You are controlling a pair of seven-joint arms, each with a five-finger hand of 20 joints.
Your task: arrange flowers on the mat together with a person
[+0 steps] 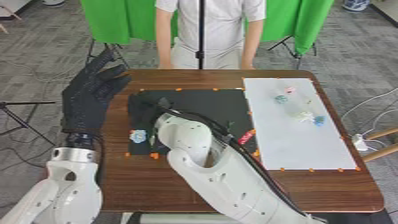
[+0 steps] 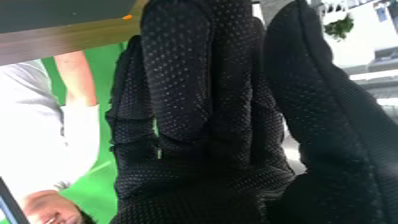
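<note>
Fingers (image 2: 178, 75), right hand (image 1: 163, 104) | curled | blue flower (image 1: 138, 136) near them (on the black mat (image 1: 209, 100))

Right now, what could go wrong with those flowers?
The right arm spans the black mat close beside a red piece, so it might knock that when moving. On the white mat, a white flower sits next to a blue one; lifting either could drag the other.

The right arm (image 1: 218, 165) is partly hiding the black mat (image 1: 200, 98) and the right robot hand (image 1: 164, 104), whose fingertips the wrist view is showing curled toward the palm. Flowers (image 1: 281, 99) on the white mat (image 1: 298, 147) are looking too small to identify.
</note>
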